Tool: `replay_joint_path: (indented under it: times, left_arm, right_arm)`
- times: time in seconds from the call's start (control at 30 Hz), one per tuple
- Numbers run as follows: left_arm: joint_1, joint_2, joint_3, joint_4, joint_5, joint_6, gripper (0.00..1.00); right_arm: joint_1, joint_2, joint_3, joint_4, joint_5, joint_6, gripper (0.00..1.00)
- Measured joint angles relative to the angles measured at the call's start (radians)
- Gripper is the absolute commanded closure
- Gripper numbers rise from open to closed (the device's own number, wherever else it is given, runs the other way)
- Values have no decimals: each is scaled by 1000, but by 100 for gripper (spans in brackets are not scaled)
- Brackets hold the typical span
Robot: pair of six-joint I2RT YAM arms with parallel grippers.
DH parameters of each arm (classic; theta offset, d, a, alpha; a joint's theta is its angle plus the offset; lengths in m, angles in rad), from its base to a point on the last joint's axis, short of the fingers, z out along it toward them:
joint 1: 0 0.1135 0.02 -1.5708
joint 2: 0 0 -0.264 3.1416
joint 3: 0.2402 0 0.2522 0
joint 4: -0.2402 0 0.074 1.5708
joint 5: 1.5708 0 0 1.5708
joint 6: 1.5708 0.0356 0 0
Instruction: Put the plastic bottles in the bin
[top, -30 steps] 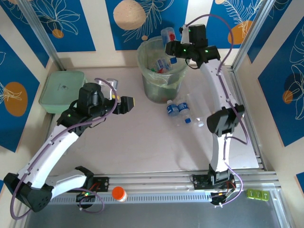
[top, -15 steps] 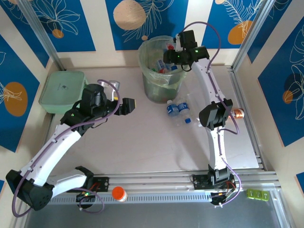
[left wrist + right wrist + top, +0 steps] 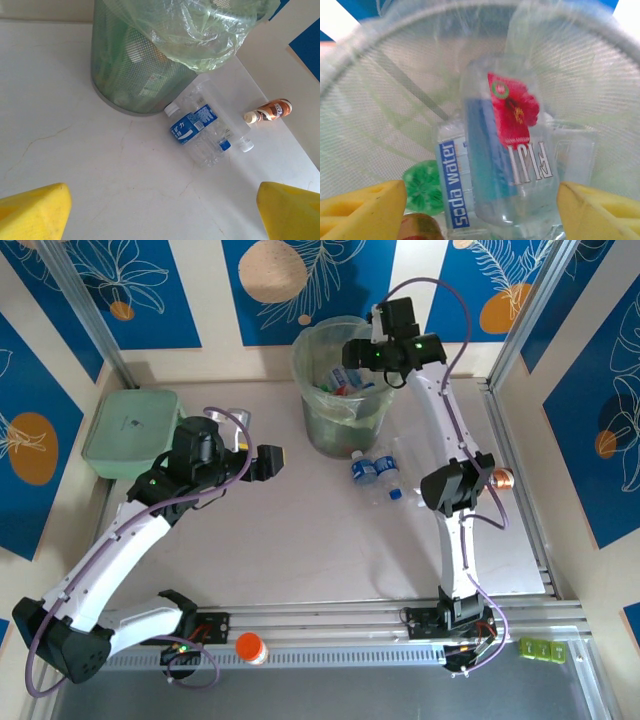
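One red-labelled bottle lies in the bin below the open right end effector.

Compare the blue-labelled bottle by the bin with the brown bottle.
The blue-labelled bottle is clear plastic; the brown bottle is brown with pale markings. The blue-labelled bottle looks bigger than the brown bottle. The blue-labelled one lies close by the bin; the brown one lies apart from it. Both lie on their sides on the table.

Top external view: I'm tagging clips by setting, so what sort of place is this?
Probably a robot lab test cell: a pale tabletop fenced by aluminium rails, blue leaf-print wall panels, and a grey-green mesh wastebasket with a green bag liner.
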Motion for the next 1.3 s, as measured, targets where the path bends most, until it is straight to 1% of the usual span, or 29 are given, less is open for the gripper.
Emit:
replay_joint_path:
  times: [0.17, 0.27, 0.37, 0.53, 0.6, 0.67, 0.73, 0.83, 0.93, 1.03, 1.13, 1.23, 1.3]
  left_arm:
    - [0, 0, 0, 1, 2, -4, 5]
    - [0, 0, 0, 2, 9, -4, 6]
    - [0, -6, -15, 10, 14, -4, 7]
    - [0, -34, -84, 19, 16, -4, 7]
    - [0, -40, -103, 23, 16, -4, 7]
    - [0, -43, -117, 32, 16, -4, 7]
    - [0, -45, -128, 43, 16, -4, 7]
    - [0, -45, -138, 59, 16, -4, 7]
    - [0, -45, -143, 64, 16, -4, 7]
    - [0, -46, -144, 67, 16, -4, 7]
    - [0, -46, -144, 69, 16, -3, 8]
    - [0, -48, -145, 69, 16, -3, 8]
    - [0, -51, -147, 69, 16, -3, 8]
  right_arm:
    - [0, -121, -6, 3, -24, 6, 23]
    - [-2, -246, -113, 38, -48, 25, 25]
    - [-6, -423, -349, 116, -76, 55, 27]
    - [-27, -776, -874, 291, -110, 148, 33]
    - [-45, -892, -1057, 348, -113, 189, 34]
    - [-58, -990, -1232, 401, -119, 226, 34]
    - [-53, -1056, -1394, 439, -128, 256, 35]
    - [-19, -1071, -1574, 463, -134, 284, 35]
    - [54, -1027, -1672, 461, -114, 287, 34]
    - [151, -936, -1664, 445, -53, 245, 31]
    - [224, -812, -1591, 405, 27, 190, 28]
    - [255, -695, -1510, 377, 107, 139, 27]
    - [258, -649, -1486, 368, 147, 113, 26]
